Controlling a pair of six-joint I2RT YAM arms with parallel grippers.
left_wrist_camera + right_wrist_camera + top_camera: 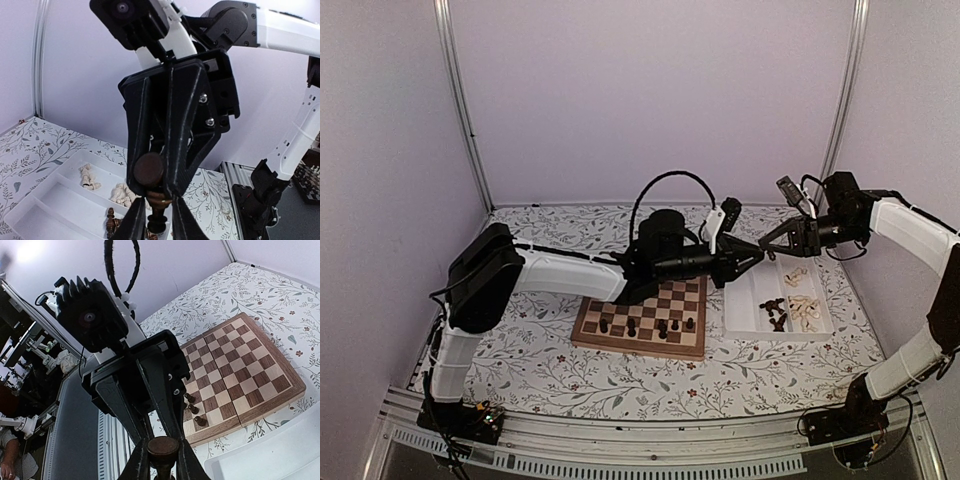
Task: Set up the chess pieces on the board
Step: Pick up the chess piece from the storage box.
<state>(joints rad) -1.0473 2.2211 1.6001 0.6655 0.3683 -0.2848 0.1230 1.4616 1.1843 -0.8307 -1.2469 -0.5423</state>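
Meeting in mid-air right of centre in the overhead view, the two arms point their tips at each other above the white tray [750,300]. The right gripper [162,460] is clamped on a dark chess piece [148,170], whose round end shows between its fingers in both wrist views. The left gripper [157,225] has its two fingers [135,222] on either side of the piece's other end, very close to it. They do not press on it yet but leave a small gap.

The board [638,344] lies on the flowered table [550,370] at the centre of the overhead view, just left of the tray, with the left arm crossing over its far edge. Five dark pieces [631,326] stand upright in a row on its near side. In the tray, more dark pieces [775,312] lie in a heap, with cream pieces [805,310] in the compartment to their right.
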